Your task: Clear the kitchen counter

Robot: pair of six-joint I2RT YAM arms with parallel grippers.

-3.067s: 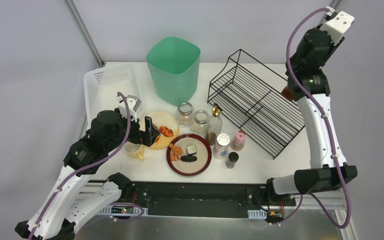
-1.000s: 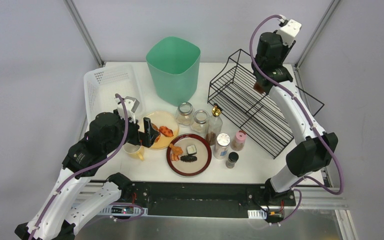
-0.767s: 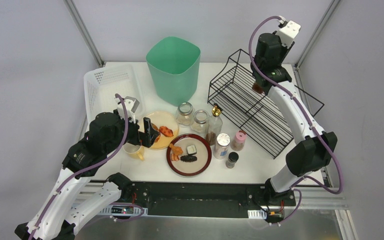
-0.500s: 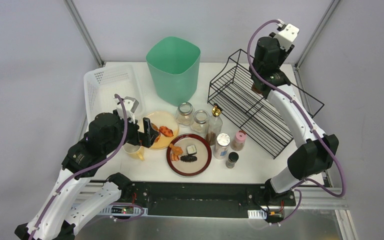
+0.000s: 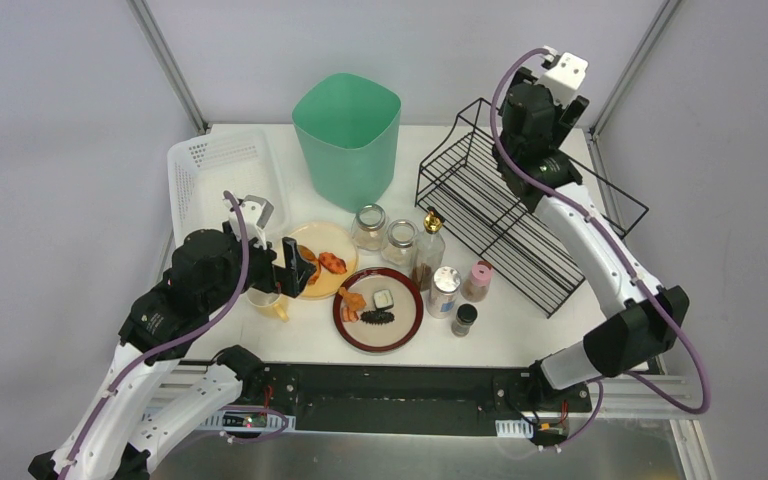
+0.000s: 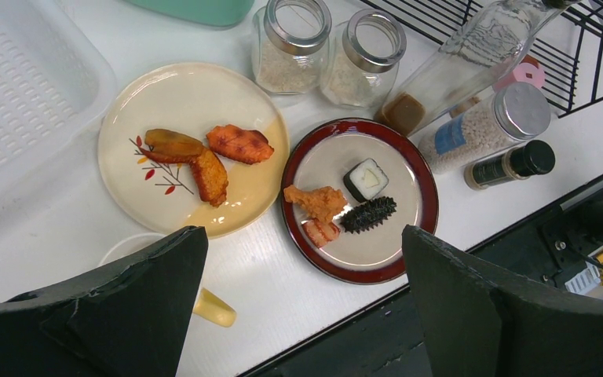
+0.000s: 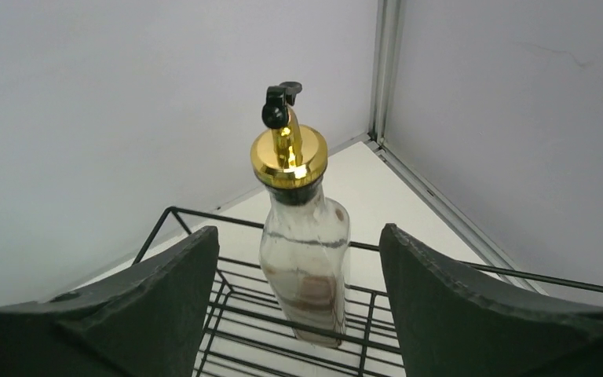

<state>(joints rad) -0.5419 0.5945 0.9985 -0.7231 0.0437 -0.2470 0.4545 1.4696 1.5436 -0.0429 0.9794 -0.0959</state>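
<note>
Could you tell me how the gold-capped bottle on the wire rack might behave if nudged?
The bottle is tall and narrow and stands on thin rack wires, so it would probably tip easily. Its clear glass looks smooth, likely slippery and breakable. Brown liquid seems to fill only its lower part, so it is probably fairly light.

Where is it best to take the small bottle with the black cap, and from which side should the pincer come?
Probably its round body just under the cap, coming from above and closing from left and right. The small bottle stands upright at the front of the group; the silver-lidded shaker and the pink-lidded shaker stand close behind it.
</note>
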